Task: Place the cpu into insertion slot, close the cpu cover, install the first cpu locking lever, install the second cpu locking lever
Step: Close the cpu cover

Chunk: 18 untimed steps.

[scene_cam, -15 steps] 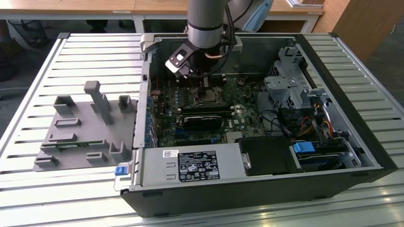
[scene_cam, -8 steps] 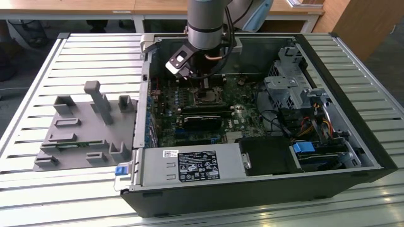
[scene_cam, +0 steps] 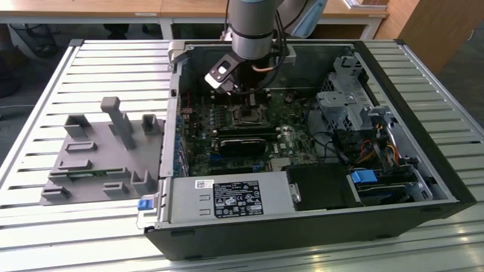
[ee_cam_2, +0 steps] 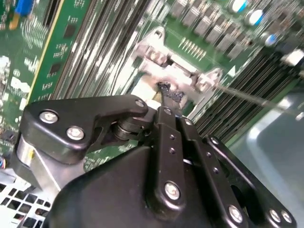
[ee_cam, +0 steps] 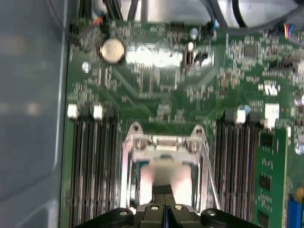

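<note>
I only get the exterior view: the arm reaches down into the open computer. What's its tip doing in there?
Observer: In the second wrist view the claw has its tip right at the silver cover on the green board.
Visitor: Is the claw open?
Observer: No, its fingers are pressed together. They don't pinch anything.
Visitor: What's around that cover?
Observer: In the first wrist view, rows of long dark slots flank it, and a round silver battery sits farther along the board.
</note>
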Available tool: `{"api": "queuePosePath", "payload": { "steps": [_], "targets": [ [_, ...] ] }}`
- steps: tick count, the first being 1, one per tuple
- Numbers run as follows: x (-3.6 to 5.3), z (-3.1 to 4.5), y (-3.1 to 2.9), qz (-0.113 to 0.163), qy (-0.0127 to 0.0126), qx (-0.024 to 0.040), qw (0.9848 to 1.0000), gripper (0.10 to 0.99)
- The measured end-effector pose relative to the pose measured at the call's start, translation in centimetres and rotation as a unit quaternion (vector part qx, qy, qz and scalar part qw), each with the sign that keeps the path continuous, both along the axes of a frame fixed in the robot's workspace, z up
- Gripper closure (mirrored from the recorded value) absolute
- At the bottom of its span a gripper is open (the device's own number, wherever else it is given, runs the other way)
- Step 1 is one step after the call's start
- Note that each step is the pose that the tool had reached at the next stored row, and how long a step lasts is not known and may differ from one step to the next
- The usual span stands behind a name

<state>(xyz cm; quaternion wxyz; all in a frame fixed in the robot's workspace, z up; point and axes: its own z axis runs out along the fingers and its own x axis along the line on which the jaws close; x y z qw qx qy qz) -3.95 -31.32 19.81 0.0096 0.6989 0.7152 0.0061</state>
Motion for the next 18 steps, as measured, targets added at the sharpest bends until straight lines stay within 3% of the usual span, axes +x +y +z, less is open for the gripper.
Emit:
{"api": "queuePosePath", "payload": {
  "steps": [4, 7, 11, 14, 18],
  "targets": [
    [0.46, 0.20, 0.04, 0.000, -0.0010, 0.0048, 1.0000, 0.980],
    [0.37, 0.72, 0.01, 0.001, -0.0009, 0.0038, 1.0000, 0.980],
    [-0.29, 0.73, 0.00, 0.004, -0.0042, 0.0037, 1.0000, 0.980],
    [-1.06, 0.69, -0.01, 0.004, -0.0048, 0.0037, 1.0000, 0.980],
    [-1.33, 0.49, -0.04, 0.004, -0.0048, 0.0034, 1.0000, 0.980]
  ]
}}
